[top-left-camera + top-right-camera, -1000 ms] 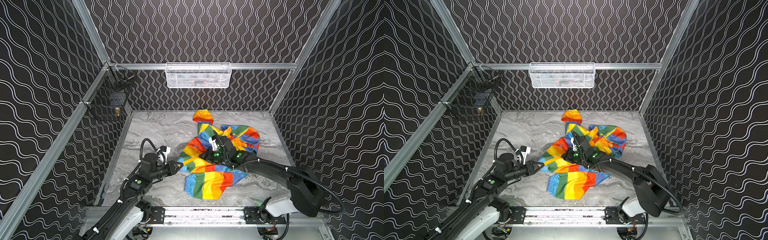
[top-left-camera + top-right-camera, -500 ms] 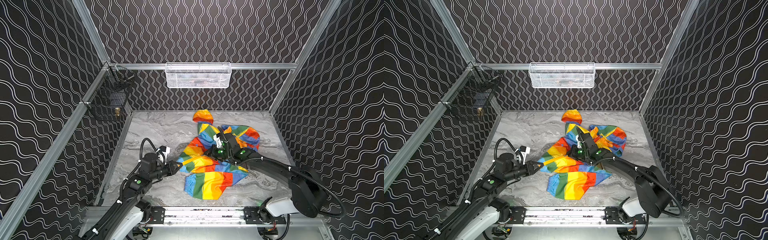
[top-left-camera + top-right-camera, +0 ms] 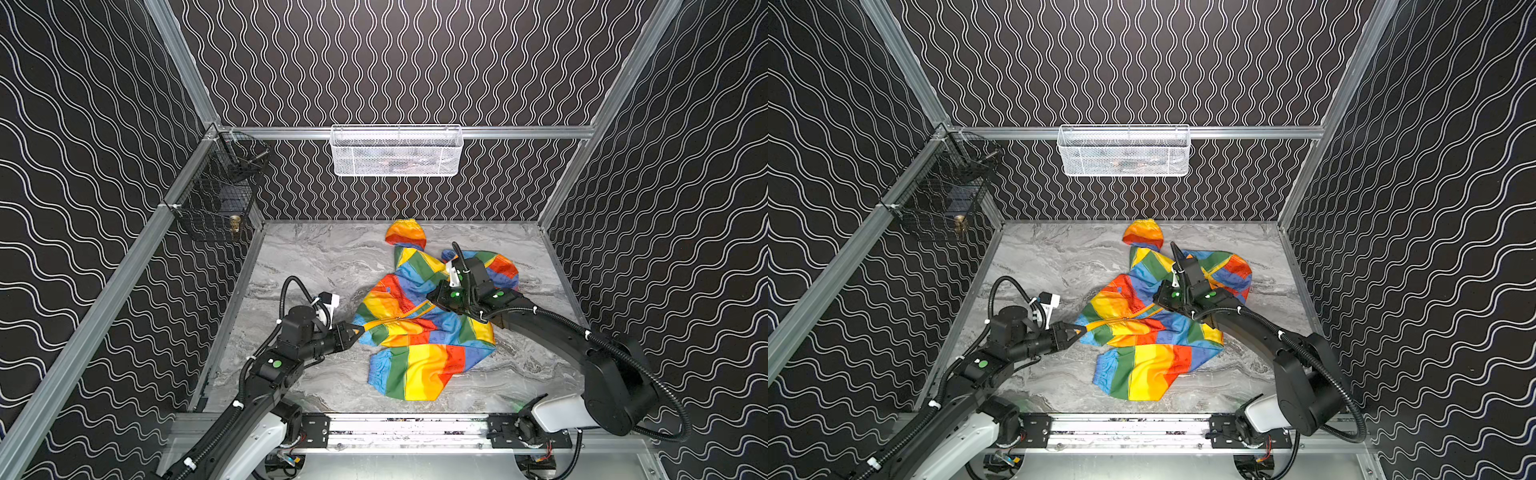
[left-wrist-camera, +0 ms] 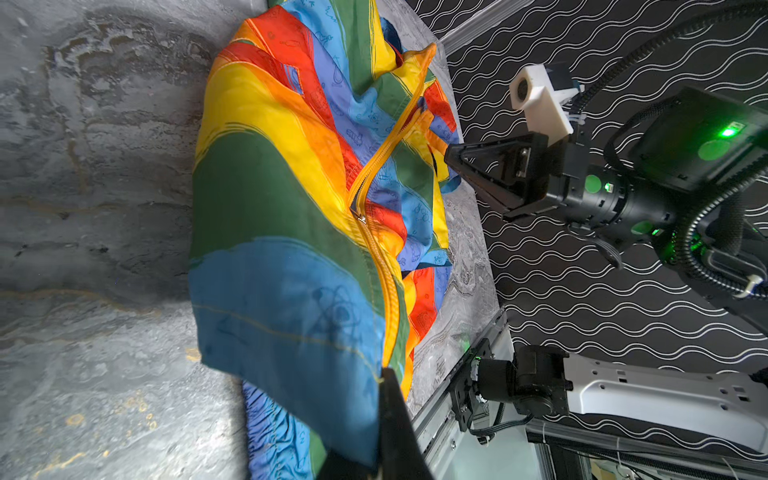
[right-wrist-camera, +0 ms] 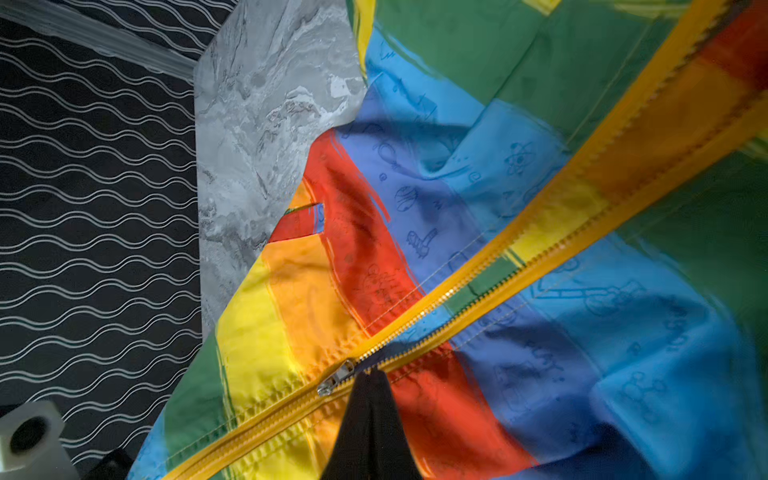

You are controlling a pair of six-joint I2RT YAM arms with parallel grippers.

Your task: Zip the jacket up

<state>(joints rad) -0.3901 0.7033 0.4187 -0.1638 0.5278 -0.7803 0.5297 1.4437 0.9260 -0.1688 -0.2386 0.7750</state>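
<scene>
The rainbow-striped jacket (image 3: 415,365) (image 3: 1142,365) lies crumpled on the marble table, hood (image 3: 405,235) toward the back. Its orange zipper (image 4: 384,282) is closed from the hem up to the silver slider (image 4: 359,218) (image 5: 336,380); beyond that the two bands (image 5: 519,232) spread apart. My left gripper (image 3: 359,330) (image 3: 1081,330) (image 4: 388,374) is shut on the blue hem at the zipper's base. My right gripper (image 3: 430,297) (image 3: 1156,297) (image 5: 368,376) is shut, tips a short way above the jacket, beyond the slider. Seen from the left wrist, the right gripper (image 4: 449,157) stands apart from the slider, nothing visibly pinched.
A white wire basket (image 3: 397,151) hangs on the back wall and a black wire basket (image 3: 216,208) on the left wall. Bare marble table (image 3: 311,266) lies left of the jacket. A metal rail (image 3: 395,428) runs along the front edge.
My right gripper has drawn back a little toward the rear right over the jacket. The left gripper and the hem it holds have stayed in place.
</scene>
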